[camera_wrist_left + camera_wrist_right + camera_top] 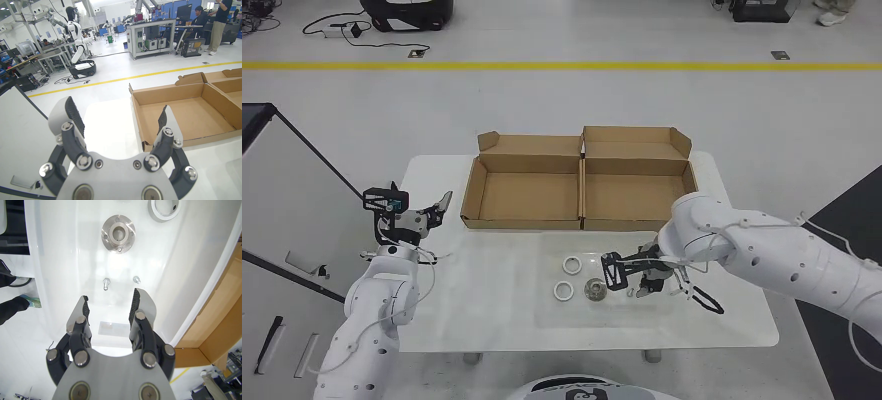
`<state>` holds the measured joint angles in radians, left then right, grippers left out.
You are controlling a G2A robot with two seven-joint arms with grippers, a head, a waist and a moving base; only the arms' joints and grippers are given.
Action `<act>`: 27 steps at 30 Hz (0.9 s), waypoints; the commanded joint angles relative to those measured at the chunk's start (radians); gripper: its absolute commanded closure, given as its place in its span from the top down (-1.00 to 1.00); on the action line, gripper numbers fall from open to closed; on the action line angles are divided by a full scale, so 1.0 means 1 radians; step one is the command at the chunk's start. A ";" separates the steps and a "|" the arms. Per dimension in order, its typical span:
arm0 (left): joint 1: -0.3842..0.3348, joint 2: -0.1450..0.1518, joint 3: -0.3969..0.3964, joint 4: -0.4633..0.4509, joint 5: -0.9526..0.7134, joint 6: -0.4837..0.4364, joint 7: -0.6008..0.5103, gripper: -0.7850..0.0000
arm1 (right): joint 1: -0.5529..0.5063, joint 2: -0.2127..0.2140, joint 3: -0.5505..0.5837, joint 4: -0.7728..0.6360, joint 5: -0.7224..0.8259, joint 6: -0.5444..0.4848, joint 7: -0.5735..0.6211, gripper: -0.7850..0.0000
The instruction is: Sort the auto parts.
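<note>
Two bolts lie just ahead of the right hand, which is spread wide and empty; the flange sits beyond them. The step looks like picking a first part, so next it should lower and close on one bolt. The left hand, also wide, hangs beside the cardboard box.

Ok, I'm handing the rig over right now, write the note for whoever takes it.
Left pincer: open, empty, beside the left box.
Right pincer: open, empty, close to the two bolts.
Flange and two white rings lie in the white tray before the boxes.
Done: nothing; that box and the right box are empty.
Left: all five parts.
</note>
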<state>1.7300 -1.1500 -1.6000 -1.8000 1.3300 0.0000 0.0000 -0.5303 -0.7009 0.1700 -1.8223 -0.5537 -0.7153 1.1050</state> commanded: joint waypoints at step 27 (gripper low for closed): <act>0.000 0.000 0.000 0.000 0.000 0.000 0.000 1.00 | -0.044 -0.039 0.000 0.075 -0.013 -0.005 -0.005 -0.09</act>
<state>1.7300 -1.1500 -1.6000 -1.8000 1.3300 0.0000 0.0000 -0.5742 -0.7381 0.1700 -1.7495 -0.5656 -0.7194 1.1007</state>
